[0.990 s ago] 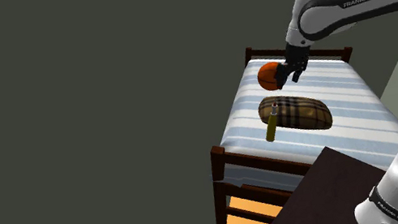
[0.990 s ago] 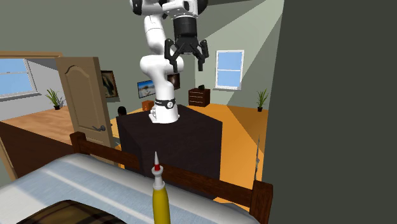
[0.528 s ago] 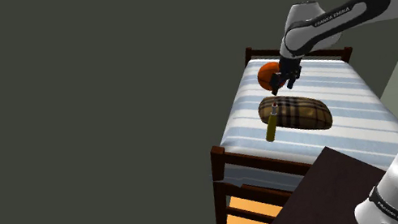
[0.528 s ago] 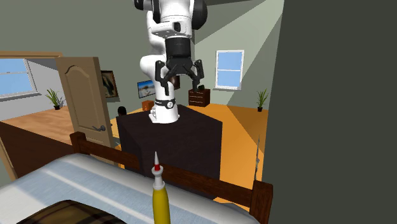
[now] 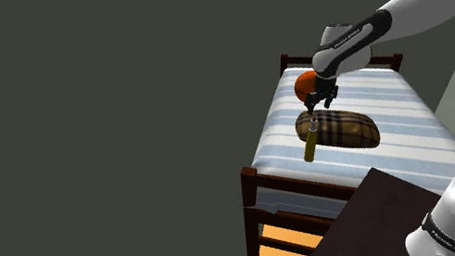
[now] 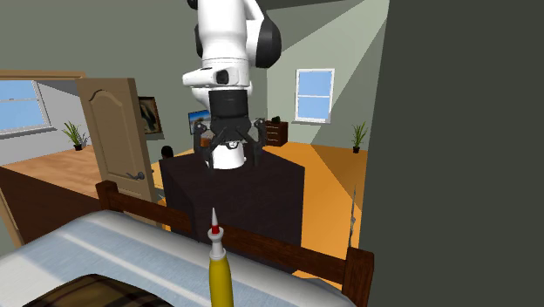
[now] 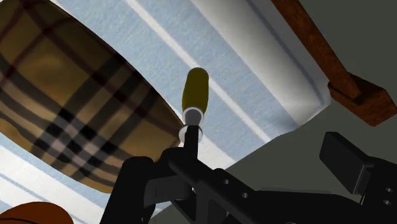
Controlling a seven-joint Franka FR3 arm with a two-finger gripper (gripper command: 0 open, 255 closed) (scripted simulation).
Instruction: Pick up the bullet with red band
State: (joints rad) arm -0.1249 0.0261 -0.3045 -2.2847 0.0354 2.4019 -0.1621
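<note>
gripper (image 6: 231, 159) lowered, open above bullet (image 6: 219, 275); bullet upright, tip up.

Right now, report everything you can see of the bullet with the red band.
The bullet stands upright, tip up, on the striped bed cover, close beside the plaid pillow; whether the two touch is unclear. Its casing is olive-yellow, topped by a pale collar, a thin red band and a slender whitish point. The open claw hangs above the tip, fingers apart, not clasping it.
</note>
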